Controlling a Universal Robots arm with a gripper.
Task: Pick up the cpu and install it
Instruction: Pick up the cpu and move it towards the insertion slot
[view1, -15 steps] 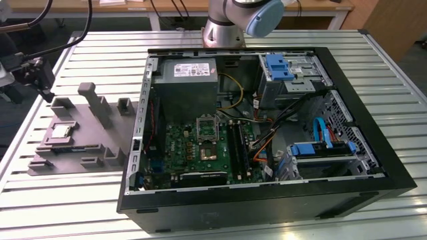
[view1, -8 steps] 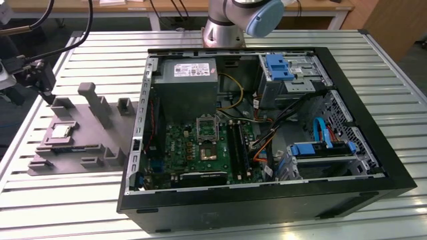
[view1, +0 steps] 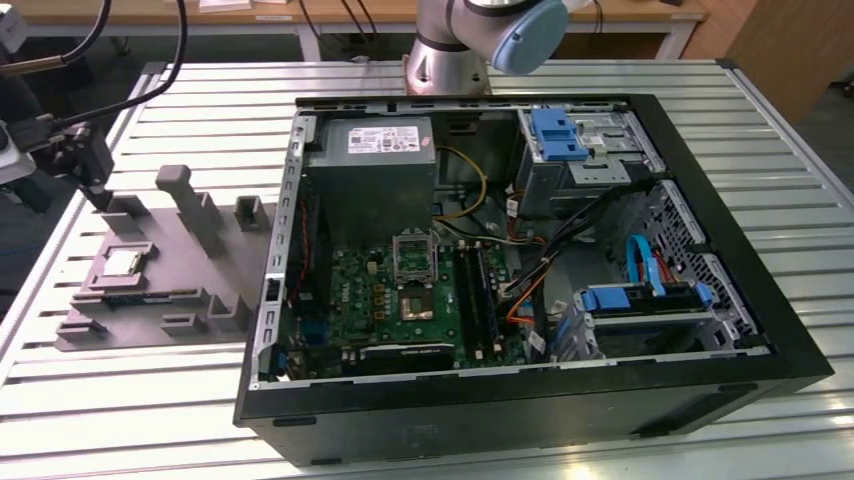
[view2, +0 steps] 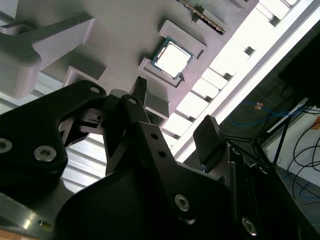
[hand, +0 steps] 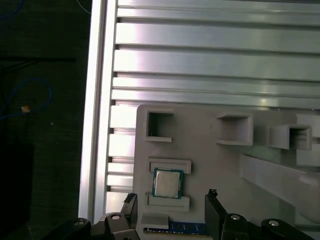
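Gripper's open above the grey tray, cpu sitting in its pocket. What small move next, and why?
Probably ease the gripper toward the cpu until it sits midway between the open fingers, before lowering. In the first wrist view the cpu lies in its tray recess just beyond the fingertips, untouched; in the exterior view the gripper hangs over the tray's far end, apart from it.

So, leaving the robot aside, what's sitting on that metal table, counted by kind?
Open computer case: 1
Grey tray: 1
Cpu, lying in the tray: 1
Narrow circuit strip, also in the tray: 1
Total: 4
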